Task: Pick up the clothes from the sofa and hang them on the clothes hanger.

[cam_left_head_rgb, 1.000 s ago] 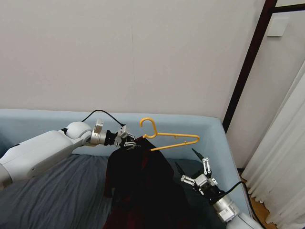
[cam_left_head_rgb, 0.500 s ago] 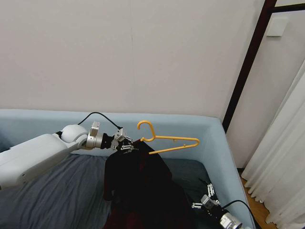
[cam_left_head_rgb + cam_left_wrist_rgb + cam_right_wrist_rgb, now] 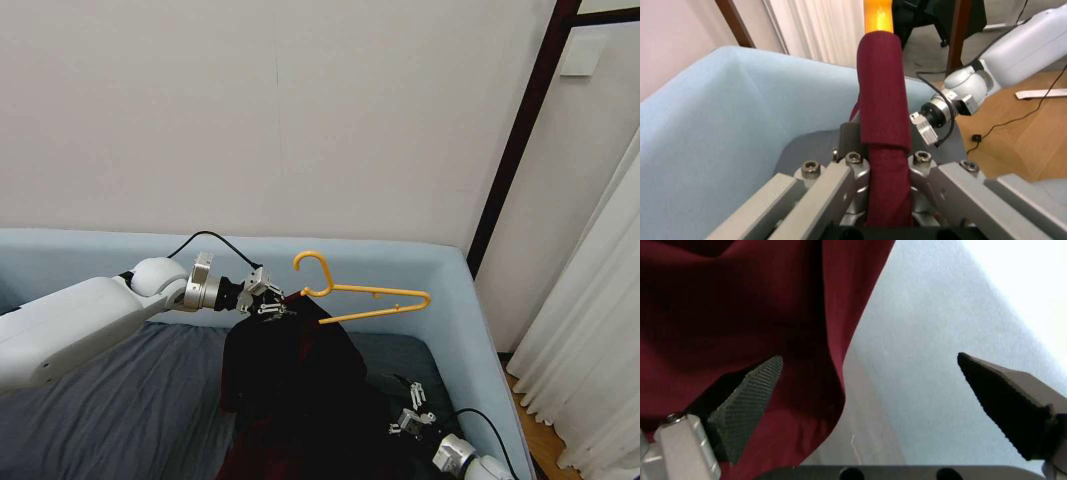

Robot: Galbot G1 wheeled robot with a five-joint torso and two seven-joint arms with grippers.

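Clamps the left gripper (image 3: 267, 302) shut on one arm of the orange hanger (image 3: 378, 292), biting through the dark red garment (image 3: 300, 390) draped over that arm and so pinning cloth and bar together against slipping. Holds the hanger raised above the sofa (image 3: 90, 255), hook uppermost and bar near level, letting the garment fall free below it instead of bunching on the cushions. Leaves the other arm of the hanger bare, sticking out toward the robot's right, judged to be the side not yet dressed. Sets the right gripper (image 3: 408, 415) low, just beside the garment's hanging edge and close above the sofa, fingers spread wide and gripping nothing. Probably placed there to take hold of the loose cloth and lift it toward the bare arm. Looks roughly half done: one shoulder on the hanger, the other yet to go on.
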